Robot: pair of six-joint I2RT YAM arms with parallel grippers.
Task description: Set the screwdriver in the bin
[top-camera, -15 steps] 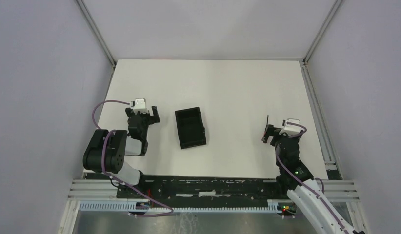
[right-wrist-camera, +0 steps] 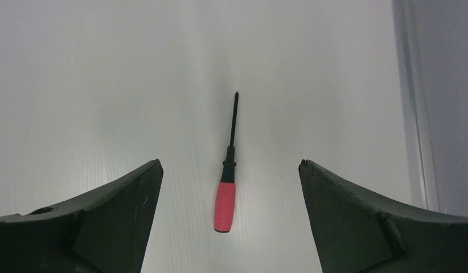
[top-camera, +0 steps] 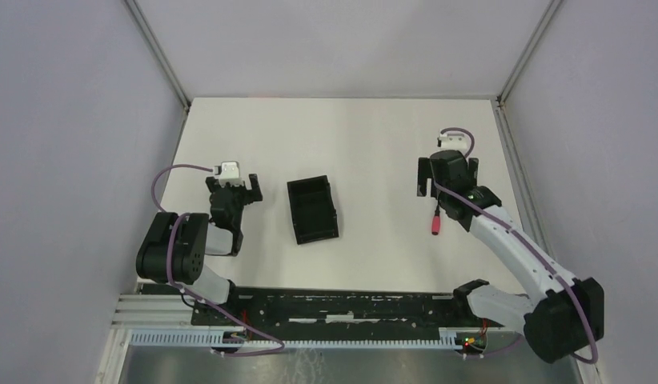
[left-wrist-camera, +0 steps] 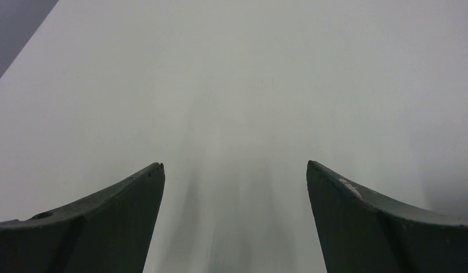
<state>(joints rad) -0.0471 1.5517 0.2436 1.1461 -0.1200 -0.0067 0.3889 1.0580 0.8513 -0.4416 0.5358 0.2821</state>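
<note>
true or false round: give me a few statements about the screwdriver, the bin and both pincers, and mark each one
1. The screwdriver lies in the bin. False: it lies on the table, to the right of the bin and apart from it.
2. The right pincer is open above the screwdriver. True.
3. The left pincer grips the screwdriver. False: it is open with nothing between its fingers.
4. The bin sits between the two pincers. True.

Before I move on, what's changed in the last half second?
The right gripper reached out from its folded pose, away from the base. It now hangs open over the screwdriver, holding nothing. The screwdriver, the bin and the open left gripper look unmoved.
</note>
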